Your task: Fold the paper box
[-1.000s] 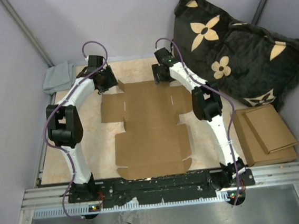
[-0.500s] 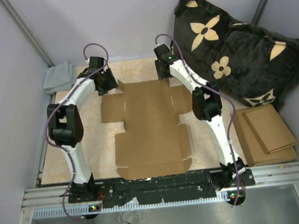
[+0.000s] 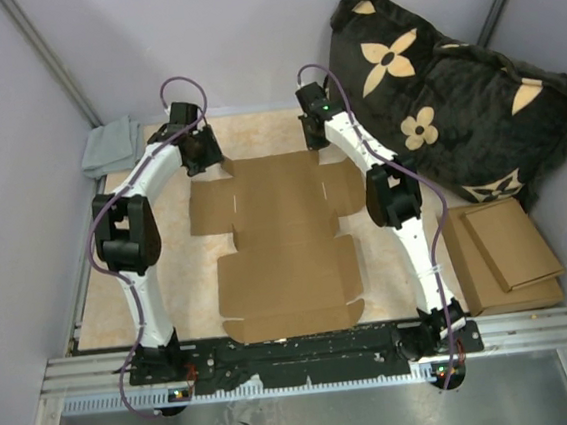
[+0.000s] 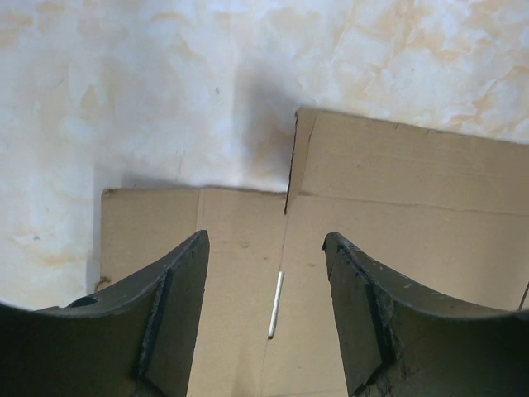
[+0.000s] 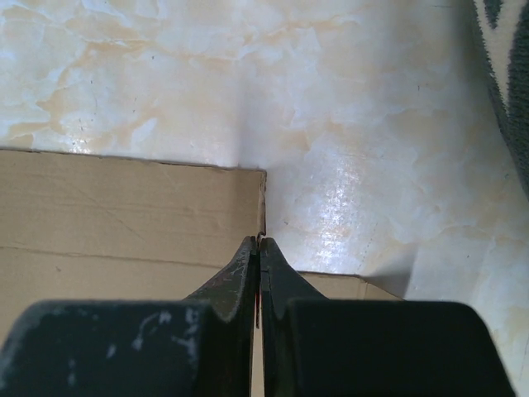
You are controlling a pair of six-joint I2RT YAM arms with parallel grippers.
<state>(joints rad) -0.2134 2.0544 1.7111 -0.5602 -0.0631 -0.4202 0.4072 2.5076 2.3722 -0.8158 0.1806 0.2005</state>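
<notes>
The paper box [image 3: 280, 233] lies flat and unfolded in the middle of the table, a brown die-cut sheet with flaps and slits. My left gripper [image 3: 204, 160] hangs open over its far left corner. In the left wrist view the two fingers [image 4: 178, 281] straddle a short slit in the cardboard [image 4: 397, 215], touching nothing. My right gripper [image 3: 314, 137] is at the far right corner of the back flap. In the right wrist view its jaws [image 5: 260, 241] are pressed together just above the flap's corner [image 5: 124, 215], and the flap's thin upright edge is pinched between them.
A pile of brown cardboard pieces [image 3: 503, 252] sits at the right edge of the table. A black cushion with beige flowers [image 3: 453, 96] leans in the far right corner. A grey cloth [image 3: 111, 147] lies at the far left. Grey walls enclose the marbled tabletop [image 3: 184, 272].
The right gripper's jaws have closed from open and it has moved a little farther back, gripping the flap's edge. The left gripper has barely shifted and stays open.
</notes>
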